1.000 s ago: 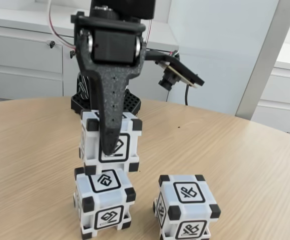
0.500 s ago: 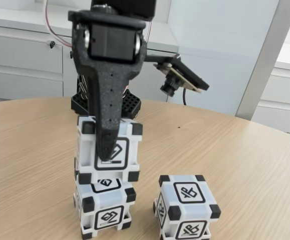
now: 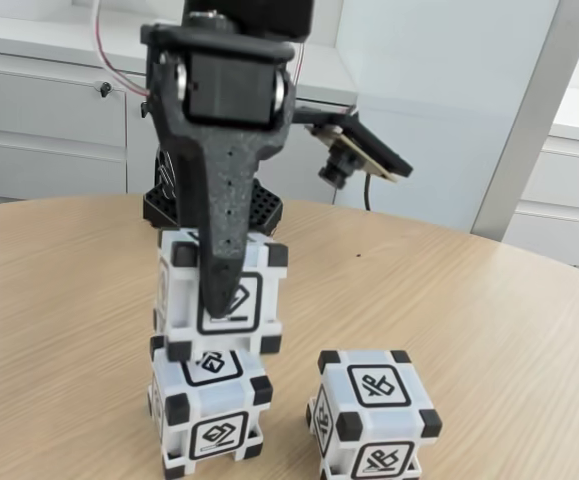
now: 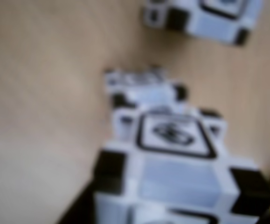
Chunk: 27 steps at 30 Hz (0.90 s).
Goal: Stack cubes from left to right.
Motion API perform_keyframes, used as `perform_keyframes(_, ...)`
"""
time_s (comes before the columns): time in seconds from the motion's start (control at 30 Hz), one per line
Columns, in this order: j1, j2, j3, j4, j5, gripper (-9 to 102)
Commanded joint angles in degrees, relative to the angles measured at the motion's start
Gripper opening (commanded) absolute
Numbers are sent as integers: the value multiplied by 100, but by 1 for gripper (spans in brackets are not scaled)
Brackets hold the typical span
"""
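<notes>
The black arm hangs over the round wooden table [image 3: 489, 300], its fingers [image 3: 221, 296] pointed straight down and clamped on the upper cube [image 3: 221, 292]. One dark finger runs down the front face of that cube, crossing the black-framed glyph; the other finger is hidden behind it. The held cube sits above the lower cube [image 3: 209, 410], set slightly back from it so that the lower cube's top glyph shows in front. Whether the two are touching or a sliver apart I cannot tell from the fixed view; the upper one looks close to level.

The pair stands near the front edge of the table, towards the left as the fixed view has it. The third cube [image 3: 374, 412] rests on the table just to the right of the lower one, near but apart, with wood showing between them.

A small camera [image 3: 341, 160] on a tan board sticks out to the right of the arm in the fixed view, and the arm's black base [image 3: 264, 205] sits near the far edge of the table, behind the cubes.

The wrist view is blurred: the held cube [image 4: 176, 163] looms large at the bottom, the lower cube [image 4: 139, 86] peeks out beyond it, and the third cube [image 4: 204, 16] lies by the top edge on the wood [image 4: 41, 93].
</notes>
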Motion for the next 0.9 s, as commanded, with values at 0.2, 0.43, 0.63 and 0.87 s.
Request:
perform_keyframes(0.2, 35, 79, -44, 44, 9, 17)
perform_keyframes(0.43, 35, 88, -44, 44, -79, 26)
perform_keyframes(0.63, 35, 88, -44, 79, -149, 33)
perform_keyframes(0.87, -18, 193, -44, 158, -176, 35)
